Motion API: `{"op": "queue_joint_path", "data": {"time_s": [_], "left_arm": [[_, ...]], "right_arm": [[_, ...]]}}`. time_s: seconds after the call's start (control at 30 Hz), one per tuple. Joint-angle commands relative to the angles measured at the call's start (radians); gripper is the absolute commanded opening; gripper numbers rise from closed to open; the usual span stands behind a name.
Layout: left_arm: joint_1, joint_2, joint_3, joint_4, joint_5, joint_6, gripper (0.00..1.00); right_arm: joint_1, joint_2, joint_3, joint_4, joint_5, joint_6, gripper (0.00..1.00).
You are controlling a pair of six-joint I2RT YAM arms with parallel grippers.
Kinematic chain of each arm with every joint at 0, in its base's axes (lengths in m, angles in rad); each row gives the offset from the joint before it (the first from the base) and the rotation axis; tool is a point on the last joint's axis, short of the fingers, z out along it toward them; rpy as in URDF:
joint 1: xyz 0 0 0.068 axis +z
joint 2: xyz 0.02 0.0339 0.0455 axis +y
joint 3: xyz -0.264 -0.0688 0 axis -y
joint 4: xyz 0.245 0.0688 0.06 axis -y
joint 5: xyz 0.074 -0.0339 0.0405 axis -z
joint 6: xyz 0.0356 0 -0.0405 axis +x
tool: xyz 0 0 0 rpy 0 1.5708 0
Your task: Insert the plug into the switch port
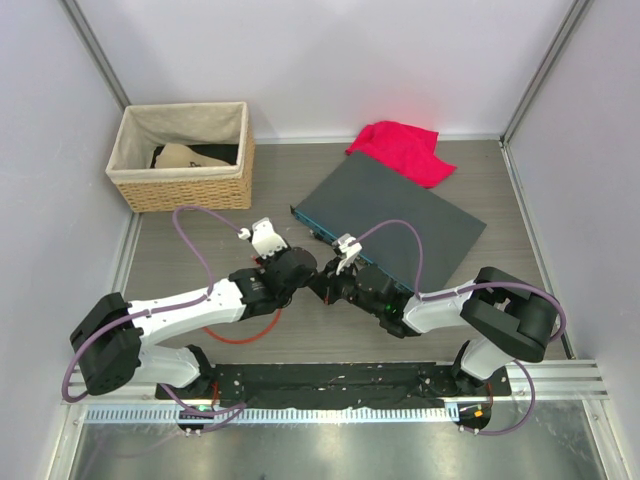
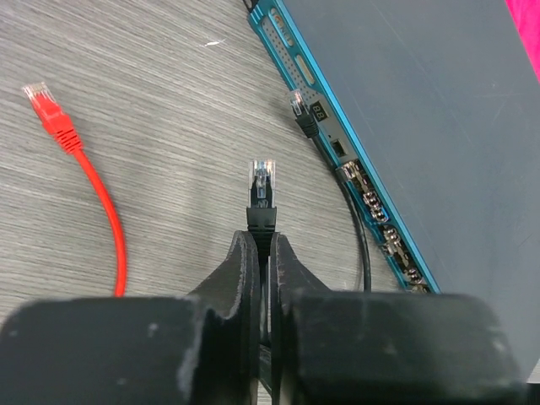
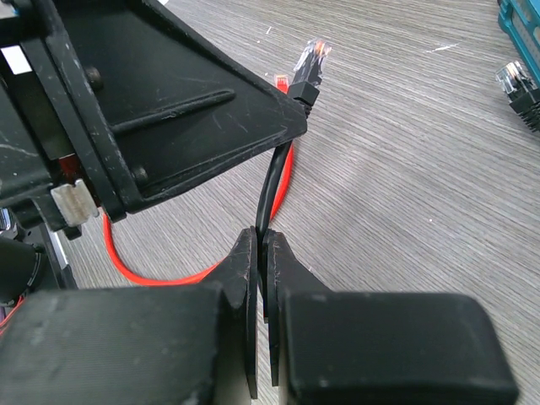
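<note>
left to right. far left corner: a woven straw basket with a pale cloth liner [image 1: 178, 186], well apart from the work. on the grey wood-grain table [image 2: 152, 169] a thin red cable with a red plug [image 2: 52, 118] lies loose, curving beneath the left arm.

centre: the left gripper [image 2: 261, 243], its jaws all but closed, pinches the black boot of the clear-tipped black plug [image 2: 261, 180]. the plug sticks out past the fingertips, near the switch but short of it and in no socket. the right gripper [image 3: 261, 239], jaws pressed together, clamps the thin black cable [image 3: 268, 194] of that plug just behind the left gripper's hold (in the top view the two arms meet nose to nose).

right: a large flat dark-grey switch box [image 1: 400, 215] lies askew, its narrow teal-blue front face [image 2: 281, 35] turned toward the arms and lined with the small switch ports [image 2: 371, 201]. a second black plug with a clear tip [image 2: 300, 112] lies just beside that face, its lead running along the front. at the back, a crumpled bright pink cloth [image 1: 405, 150] lies at the box's far edge.
</note>
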Motion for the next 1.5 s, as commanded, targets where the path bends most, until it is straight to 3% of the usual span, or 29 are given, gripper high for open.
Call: {"op": "queue_joint_path", "data": {"time_s": [0.0, 0.1, 0.2, 0.27, 0.33, 0.47, 0.53, 0.67, 0.7, 0.8, 0.83, 1.0, 1.13, 1.27, 1.47], "left_arm": [[-0.004, -0.029, 0.02, 0.017, -0.058, 0.029, 0.0], [-0.004, -0.091, 0.002, 0.011, -0.084, 0.101, 0.0], [0.001, -0.196, -0.002, -0.03, -0.126, 0.215, 0.0], [0.01, -0.281, 0.02, -0.07, -0.164, 0.277, 0.0], [0.048, -0.393, 0.069, -0.191, -0.199, 0.469, 0.0], [0.171, -0.492, 0.165, -0.323, -0.181, 0.673, 0.0], [0.213, -0.498, 0.218, -0.359, -0.085, 0.777, 0.0], [0.214, -0.411, 0.242, -0.354, 0.192, 0.875, 0.0], [0.216, -0.383, 0.236, -0.321, 0.345, 0.892, 0.0], [0.213, -0.29, 0.204, -0.234, 0.51, 0.917, 0.0], [0.207, -0.244, 0.201, -0.212, 0.588, 0.923, 0.0], [0.129, -0.11, 0.201, -0.112, 0.676, 0.975, 0.0], [0.073, -0.007, 0.213, -0.037, 0.734, 0.978, 0.0], [0.03, 0.118, 0.241, 0.024, 0.762, 0.975, 0.0], [-0.023, 0.252, 0.293, 0.071, 0.785, 0.968, 0.0]], "right_arm": [[0.006, -0.038, 0.005, 0.069, -0.003, -0.032, 0.02], [0.004, -0.067, 0.016, 0.026, -0.012, -0.055, 0.26], [0.004, -0.103, 0.034, -0.043, -0.003, -0.081, 0.41], [0.002, -0.143, 0.054, -0.111, 0.029, -0.098, 0.47], [-0.014, -0.194, 0.106, -0.229, 0.092, -0.145, 0.58], [-0.079, -0.245, 0.178, -0.447, 0.177, -0.182, 0.66], [-0.141, -0.265, 0.219, -0.55, 0.183, -0.165, 0.7], [-0.405, -0.287, 0.298, -0.718, 0.128, -0.138, 0.77], [-0.444, -0.287, 0.324, -0.742, 0.114, -0.141, 0.82], [-0.626, -0.273, 0.368, -0.825, 0.057, -0.156, 0.89], [-0.675, -0.264, 0.378, -0.857, 0.039, -0.153, 0.9], [-0.989, -0.169, 0.433, -0.902, -0.119, -0.104, 0.93], [-1.138, -0.053, 0.48, -0.891, -0.173, -0.085, 0.93], [-1.223, 0.07, 0.539, -0.885, -0.259, -0.082, 0.93], [-1.251, 0.163, 0.576, -0.914, -0.331, -0.111, 0.92]]}}
